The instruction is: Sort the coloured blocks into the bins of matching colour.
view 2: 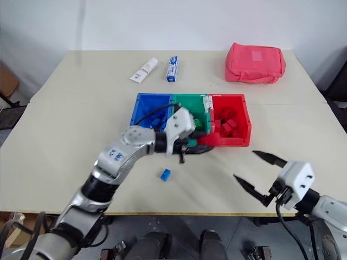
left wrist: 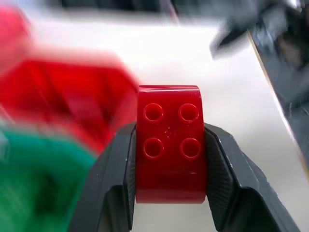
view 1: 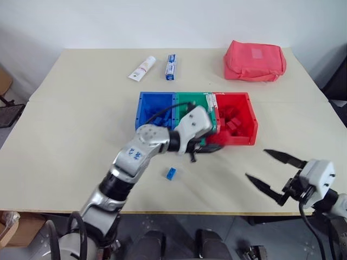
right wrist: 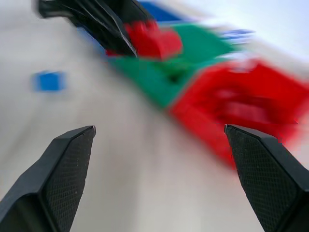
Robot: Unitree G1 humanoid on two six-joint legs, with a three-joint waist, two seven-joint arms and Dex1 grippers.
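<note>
A pale table stands before a white wall. In the left eye view, the joined bins sit at centre: blue bin, green bin, red bin. The left hand hangs at their near edge; a blue brick lies just below. A toothpaste tube and pink pouch lie in the upper frame. The right hand, lower right, is spread.

In the left wrist view, the fingers pinch a red brick squarely; it should travel over the red bin before release.

The right wrist view shows spread fingertips.
</note>
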